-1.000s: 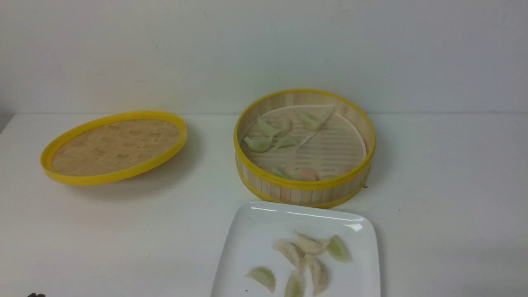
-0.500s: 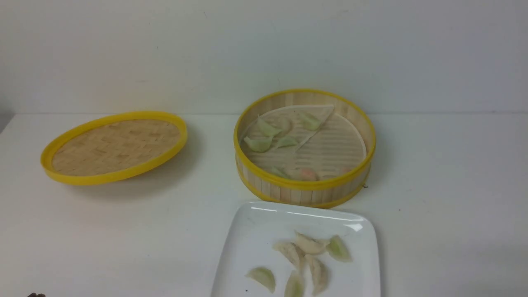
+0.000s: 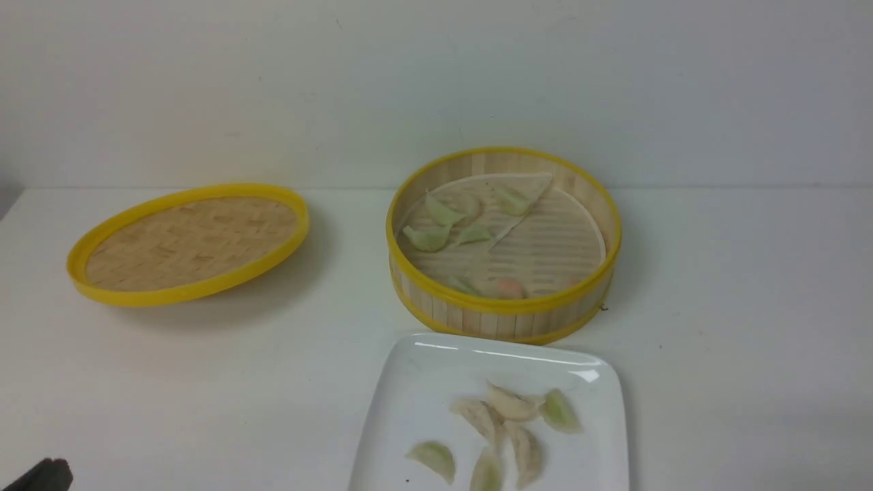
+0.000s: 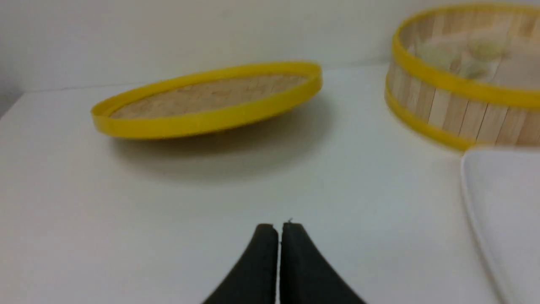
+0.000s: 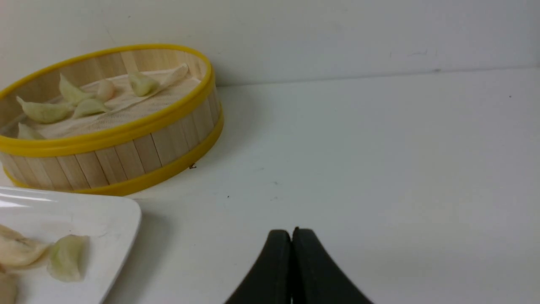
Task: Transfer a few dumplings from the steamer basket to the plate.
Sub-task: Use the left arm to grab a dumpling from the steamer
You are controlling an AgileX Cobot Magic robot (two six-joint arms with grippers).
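Six dumplings (image 3: 508, 404) lie on the white plate (image 3: 423, 382) at the near edge of the table (image 3: 204, 382), most of them bunched together and one green one apart toward the left. More sit in the basket (image 3: 505, 310) just behind the plate. A cluster of green ones rests on the folded paper liner (image 3: 491, 215) at the far left of the floor, and a few more, one pinkish, are tucked against the near wall. The lid (image 3: 187, 242) lies well apart to the left. The left gripper (image 4: 278, 228) hangs well above bare table at the near left, in front of the lid, its jaws pressed together with nothing between them. The right gripper (image 5: 291, 233) is likewise closed and empty, over the table to the right of the plate. The dumplings look light, soft and probably a little tacky, so a hard squeeze would likely squash or tear the skin. The plump belly seems the safest place to pinch, gently and across the thin side, since the pleated ridge looks weaker. Those on the liner may stick and drag the paper up, and those by the near wall leave little room for the jaws.
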